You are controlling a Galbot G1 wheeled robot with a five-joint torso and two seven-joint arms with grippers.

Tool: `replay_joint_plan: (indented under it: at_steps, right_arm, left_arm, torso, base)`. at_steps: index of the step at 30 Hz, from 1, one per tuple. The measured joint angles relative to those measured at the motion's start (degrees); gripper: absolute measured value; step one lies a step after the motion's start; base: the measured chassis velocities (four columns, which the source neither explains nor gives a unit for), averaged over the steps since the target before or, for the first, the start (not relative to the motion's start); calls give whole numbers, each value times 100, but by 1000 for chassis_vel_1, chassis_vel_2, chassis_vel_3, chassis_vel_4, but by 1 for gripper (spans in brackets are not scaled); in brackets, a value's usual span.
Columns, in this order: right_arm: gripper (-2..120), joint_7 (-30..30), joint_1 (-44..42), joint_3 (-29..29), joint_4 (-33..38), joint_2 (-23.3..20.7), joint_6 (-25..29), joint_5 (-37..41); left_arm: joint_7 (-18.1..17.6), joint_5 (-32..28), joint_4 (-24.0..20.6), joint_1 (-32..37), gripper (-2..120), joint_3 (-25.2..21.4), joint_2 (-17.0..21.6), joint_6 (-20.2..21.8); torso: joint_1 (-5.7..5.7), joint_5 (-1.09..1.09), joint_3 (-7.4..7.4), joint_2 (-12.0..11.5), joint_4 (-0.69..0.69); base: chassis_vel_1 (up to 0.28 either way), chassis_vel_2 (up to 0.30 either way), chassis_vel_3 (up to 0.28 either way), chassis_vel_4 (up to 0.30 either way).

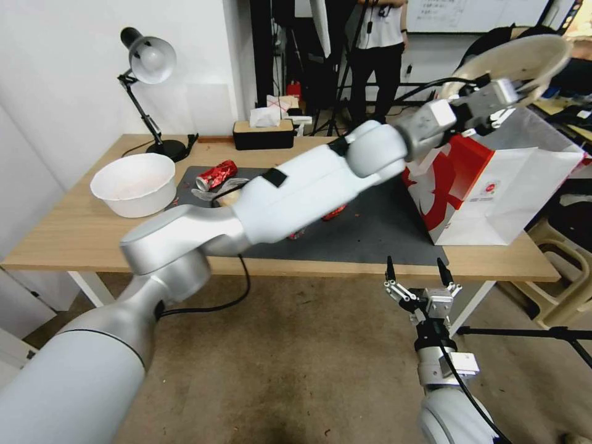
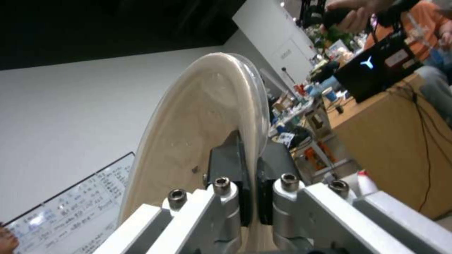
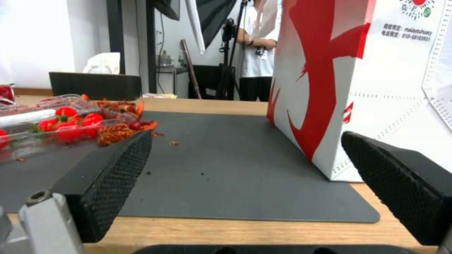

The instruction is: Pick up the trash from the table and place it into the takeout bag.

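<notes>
At the back of the table (image 1: 74, 237) stand a desk lamp (image 1: 148, 58) and a black tissue box (image 1: 263, 134), against a white wall.

Head view: the left gripper (image 1: 493, 92) is raised above the open mouth of the takeout bag (image 1: 493, 185), which stands on the table's right end, partly on the dark mat (image 1: 370, 237). It pinches a beige round bowl (image 1: 518, 55) by its edge, tilted. A white bowl (image 1: 132, 184) sits uncovered on the left of the table; a crushed red can (image 1: 216, 174) lies on the mat beside it, with some clear plastic just beside the can. The right gripper (image 1: 418, 280) waits low, in front of the table edge, fingers spread and empty.

Left wrist view: the two dark pads (image 2: 231, 176) are pressed together on the bowl's rim. The bowl (image 2: 202, 123) is thin, glossy and pale beige, with a clear edge.

Right wrist view: the spread fingers (image 3: 113, 176) frame the mat and the bag's red-printed side (image 3: 325, 70). A clear tray (image 3: 42, 123) with red scraps lies on the mat at the far side from the bag.

Risk, as judged: the grip is a narrow edge pinch on a slick bowl, so it could pivot or slip. The bowl looks wide against the bag mouth; released off-centre it could catch on the rim and fall outside, or tip the light bag.
</notes>
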Motion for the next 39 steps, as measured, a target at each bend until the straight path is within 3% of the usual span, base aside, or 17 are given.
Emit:
replay_joint_plan:
  at_steps: [5,10,28,30,32,34,39]
  right_arm:
    - [100,5,6,-7,-38,12,6,-1]
    - [100,6,46,-38,-44,27,8,-15]
    - [100,1,83,-137,-15,24,9,-40]
    - [100,0,81,-138,-6,23,9,-45]
    - [100,0,75,-138,2,23,9,-47]
    - [100,-2,49,-137,28,33,10,-55]
    - [100,-1,21,-133,52,50,15,-71]
  left_arm:
    - [-8,-137,-80,-34,1,16,8,38]
    - [115,-825,-278,-53,1,289,20,-24]
    - [38,-858,-23,28,1,425,44,-74]
    - [-40,-882,-18,43,13,434,45,-51]
    - [-62,-883,-21,50,13,437,45,-36]
    - [-155,-888,-65,68,27,438,46,4]
    - [-261,-891,-124,70,40,438,47,39]
  torso:
    - [0,-2,0,0,2]
    - [0,-1,0,0,0]
    - [0,-2,0,0,1]
    - [0,-2,0,0,1]
    - [0,-2,0,0,1]
    - [0,-2,0,0,1]
    - [0,-2,0,0,1]
  base:
    - [0,0,0,0]
    - [0,0,0,0]
    - [0,0,0,0]
    - [0,0,0,0]
    - [0,0,0,0]
    - [0,0,0,0]
    - [0,0,0,0]
